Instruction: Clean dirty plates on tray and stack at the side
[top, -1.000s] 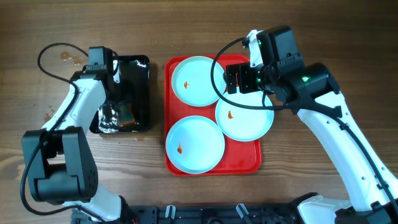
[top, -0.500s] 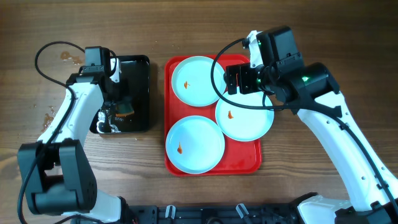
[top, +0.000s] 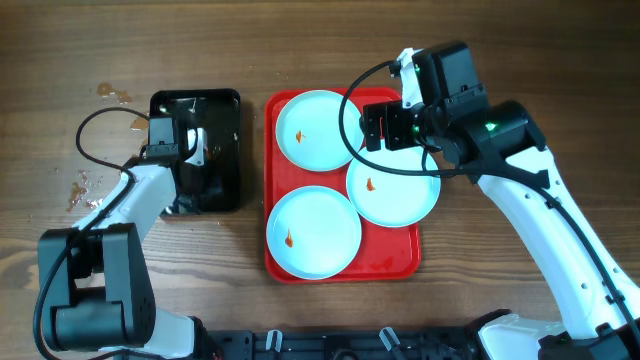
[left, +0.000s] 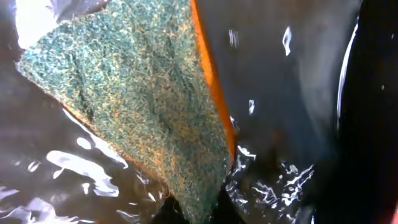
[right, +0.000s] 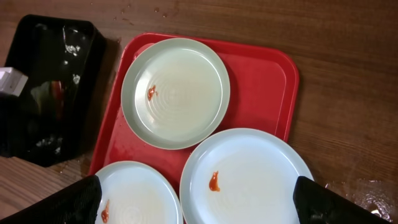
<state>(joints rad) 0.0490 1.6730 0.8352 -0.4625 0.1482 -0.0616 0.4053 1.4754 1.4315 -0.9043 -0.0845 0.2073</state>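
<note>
**Two arms at a wooden desk (top: 520, 50) — three stained plates (top: 320, 140) lying flat in the red tray (top: 395, 255).**

Within the red tray, one plate sits at 11 o'clock, a second plate (top: 400, 195) at 3 o'clock and a third plate (top: 320, 230) at 7 o'clock. They are close together with rims meeting, and each bears a small orange-brown spot (right: 213, 181). The right hand (top: 388, 128) hangs over the tray's 1 o'clock area, between the first two plates. Its fingers (right: 74, 199) are spread wide and touch nothing. At 9 o'clock from the red tray lies a wet, glinting black tray (top: 232, 100), and the left hand (top: 192, 148) is lowered over it. A green-faced sponge (left: 137, 112) with an orange edge fills the left wrist view — that hand is pinching the sponge.
</note>
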